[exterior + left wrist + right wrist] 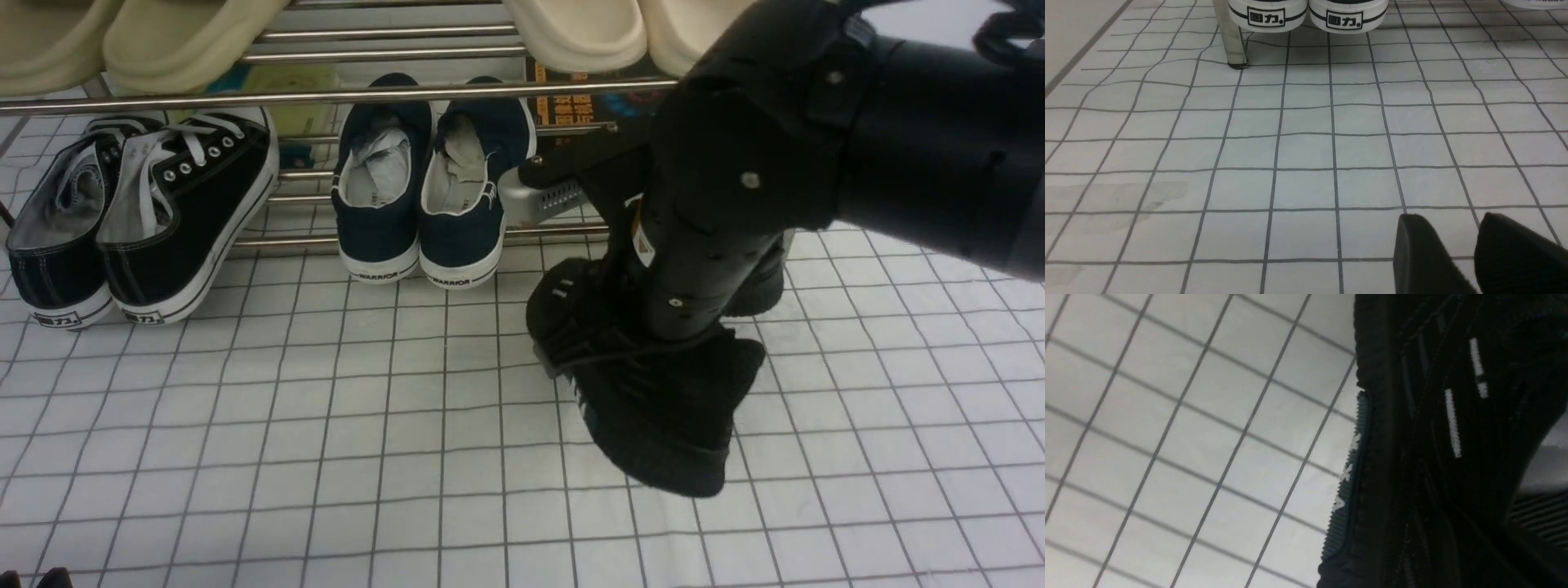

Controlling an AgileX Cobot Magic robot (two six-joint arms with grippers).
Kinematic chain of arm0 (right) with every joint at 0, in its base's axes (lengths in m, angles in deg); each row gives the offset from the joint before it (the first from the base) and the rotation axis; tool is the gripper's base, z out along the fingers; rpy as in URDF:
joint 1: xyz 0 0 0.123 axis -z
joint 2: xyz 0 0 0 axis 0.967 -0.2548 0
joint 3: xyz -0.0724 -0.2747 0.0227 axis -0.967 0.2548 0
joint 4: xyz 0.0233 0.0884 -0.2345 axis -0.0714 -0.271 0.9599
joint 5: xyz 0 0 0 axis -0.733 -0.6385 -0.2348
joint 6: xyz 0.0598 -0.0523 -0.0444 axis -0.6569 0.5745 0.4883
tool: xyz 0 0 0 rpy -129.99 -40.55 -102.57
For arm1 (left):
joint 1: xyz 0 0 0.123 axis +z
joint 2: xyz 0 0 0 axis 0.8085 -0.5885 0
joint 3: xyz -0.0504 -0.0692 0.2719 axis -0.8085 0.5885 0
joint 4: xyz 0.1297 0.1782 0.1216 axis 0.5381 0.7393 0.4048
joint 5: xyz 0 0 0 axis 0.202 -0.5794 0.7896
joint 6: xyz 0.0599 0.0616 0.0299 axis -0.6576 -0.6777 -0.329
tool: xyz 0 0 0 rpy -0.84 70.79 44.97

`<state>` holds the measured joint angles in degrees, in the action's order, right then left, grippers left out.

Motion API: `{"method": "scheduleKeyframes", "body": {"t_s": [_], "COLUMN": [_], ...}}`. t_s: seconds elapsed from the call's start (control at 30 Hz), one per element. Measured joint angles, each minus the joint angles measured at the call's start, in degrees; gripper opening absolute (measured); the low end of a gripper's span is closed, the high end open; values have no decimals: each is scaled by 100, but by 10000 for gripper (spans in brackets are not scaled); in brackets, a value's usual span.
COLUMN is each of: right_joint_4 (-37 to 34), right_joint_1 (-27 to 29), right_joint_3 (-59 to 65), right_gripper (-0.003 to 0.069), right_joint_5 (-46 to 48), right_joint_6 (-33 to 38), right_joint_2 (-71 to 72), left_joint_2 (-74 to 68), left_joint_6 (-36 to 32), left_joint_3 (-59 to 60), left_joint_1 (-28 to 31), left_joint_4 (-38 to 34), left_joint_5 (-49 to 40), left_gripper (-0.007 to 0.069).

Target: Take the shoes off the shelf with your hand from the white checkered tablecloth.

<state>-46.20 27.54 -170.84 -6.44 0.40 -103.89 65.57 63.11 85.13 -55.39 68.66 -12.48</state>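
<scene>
One black knit shoe (653, 408) hangs tilted, toe down, over the white checkered tablecloth (326, 449) in front of the chrome shelf (392, 94). My right gripper (663, 339) is shut on its upper, and the fingertips are hidden by the wrist. In the right wrist view that shoe (1433, 457) fills the side, with a ribbed finger pad (1535, 514) against it. The other black shoe (759, 286) sits behind the arm, mostly hidden. My left gripper (1447, 220) hovers low over the cloth (1306, 151), open, with nothing between its fingers.
Black canvas lace-ups (139, 212) and a navy WARRIOR pair (424, 196) rest on the shelf's bottom tier. Cream slippers (188, 33) lie on the tier above. A shelf post (1231, 36) stands beside the canvas heels (1306, 14) in the left wrist view.
</scene>
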Motion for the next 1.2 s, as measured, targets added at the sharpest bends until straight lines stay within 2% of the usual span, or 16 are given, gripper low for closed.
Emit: {"method": "scheduleKeyframes", "body": {"t_s": [0.2,0.37,0.43,0.53,0.57,0.6,0.67,0.73,0.8,0.93,0.97,1.03,1.2], "right_joint_4": [512,544,453,227,211,96,36,15,-38,-85,-85,-79,-132], "right_joint_1": [2,-4,-50,-58,-58,-58,-58,-58,-40,205,391,756,1556], "right_joint_3": [0,0,0,-6,-6,-72,-193,-332,-737,-1323,-1515,-1731,-1835], "right_gripper": [22,43,97,217,225,290,324,328,278,88,20,-13,-12], "right_joint_5": [-177,-416,-538,-582,-582,-458,-282,-67,384,727,749,773,832], "right_joint_6": [-521,-1000,-1059,-1021,-1009,-812,-488,-135,410,972,1085,1176,1205], "right_joint_2": [-399,-670,-799,-838,-838,-838,-838,-838,-838,-828,-821,-802,-789], "left_joint_2": [0,0,0,0,0,0,0,0,0,0,0,0,0], "left_joint_6": [0,0,0,0,0,0,0,0,0,0,0,0,0], "left_joint_3": [0,0,0,0,0,0,0,0,0,0,0,0,0], "left_joint_1": [0,0,0,0,0,0,0,0,0,0,0,0,0], "left_joint_4": [0,0,0,0,0,0,0,0,0,0,0,0,0], "left_joint_5": [0,0,0,0,0,0,0,0,0,0,0,0,0], "left_gripper": [239,239,239,239,239,239,239,239,239,239,239,239,239]}}
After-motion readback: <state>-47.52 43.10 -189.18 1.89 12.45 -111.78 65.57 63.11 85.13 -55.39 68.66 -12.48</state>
